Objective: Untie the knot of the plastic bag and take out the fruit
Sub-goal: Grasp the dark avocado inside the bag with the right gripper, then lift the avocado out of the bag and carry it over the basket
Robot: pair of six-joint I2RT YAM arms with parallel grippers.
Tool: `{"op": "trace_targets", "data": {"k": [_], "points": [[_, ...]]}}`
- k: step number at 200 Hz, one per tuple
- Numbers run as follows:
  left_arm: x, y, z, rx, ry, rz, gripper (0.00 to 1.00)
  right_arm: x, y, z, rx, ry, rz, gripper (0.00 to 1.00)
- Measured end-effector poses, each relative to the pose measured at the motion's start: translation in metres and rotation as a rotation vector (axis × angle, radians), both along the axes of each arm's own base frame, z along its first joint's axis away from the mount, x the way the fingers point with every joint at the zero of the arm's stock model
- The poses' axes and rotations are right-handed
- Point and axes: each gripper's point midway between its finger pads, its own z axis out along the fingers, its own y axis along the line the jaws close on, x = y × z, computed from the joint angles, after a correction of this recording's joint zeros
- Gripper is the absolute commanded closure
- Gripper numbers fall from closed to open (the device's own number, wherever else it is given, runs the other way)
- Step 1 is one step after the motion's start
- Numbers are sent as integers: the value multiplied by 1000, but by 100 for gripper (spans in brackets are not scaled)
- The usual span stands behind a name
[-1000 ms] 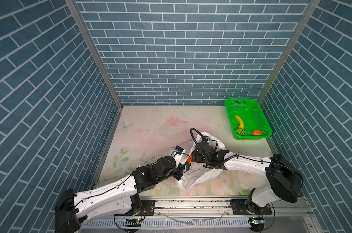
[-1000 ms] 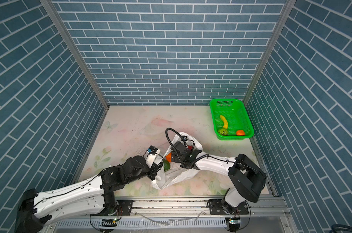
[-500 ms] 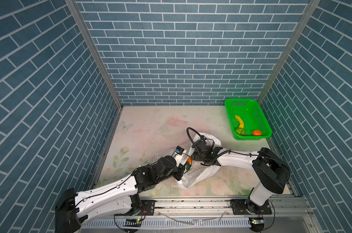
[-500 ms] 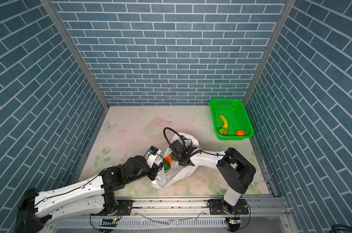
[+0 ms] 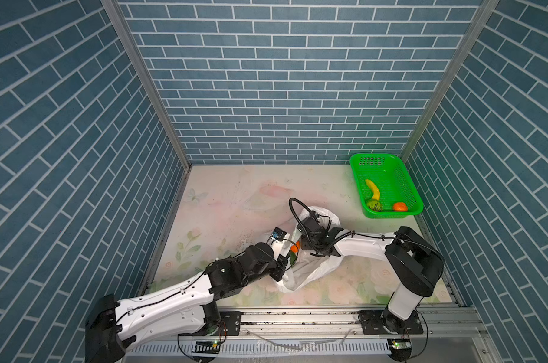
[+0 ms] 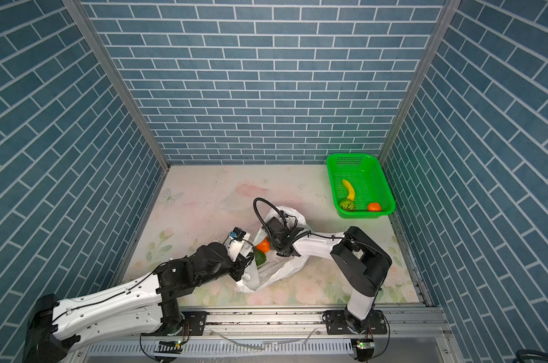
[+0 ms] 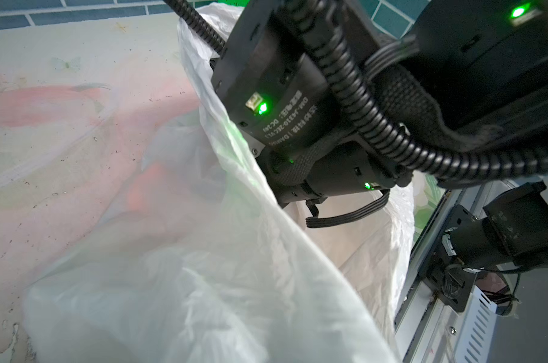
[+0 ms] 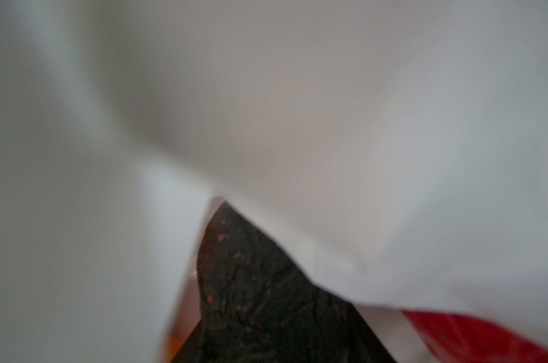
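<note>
Grip plastic bag (image 5: 313,273) rim clenched in left claw (image 5: 283,272). Cannot tell right claw (image 5: 311,251) state inside bag. Advance toward dark fruit (image 8: 266,298) lying directly ahead.

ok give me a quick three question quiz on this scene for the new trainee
1. How many fruits lie in the green basket?
2. True or false: the plastic bag is tied shut.
3. Which fruit colours show at the bag's mouth in both top views? A red and yellow; B orange and green; C purple and white.
Key: 1 three: banana, kiwi, tangerine. 2 false, it gapes open. 3 B: orange fruit, green fruit.
</note>
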Motion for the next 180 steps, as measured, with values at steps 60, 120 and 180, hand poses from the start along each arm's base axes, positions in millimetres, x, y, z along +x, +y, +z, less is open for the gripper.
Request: {"op": "trace_targets", "data": {"k": [60, 120, 180], "points": [[2, 2, 3, -5, -14, 15, 100, -17, 5, 29, 82, 2, 55, 59], [9, 3, 13, -21, -62, 35, 100, -52, 10, 44, 157, 41, 146, 60], [13, 0, 14, -19, -81, 42, 100, -87, 18, 77, 200, 7, 248, 60]]}}
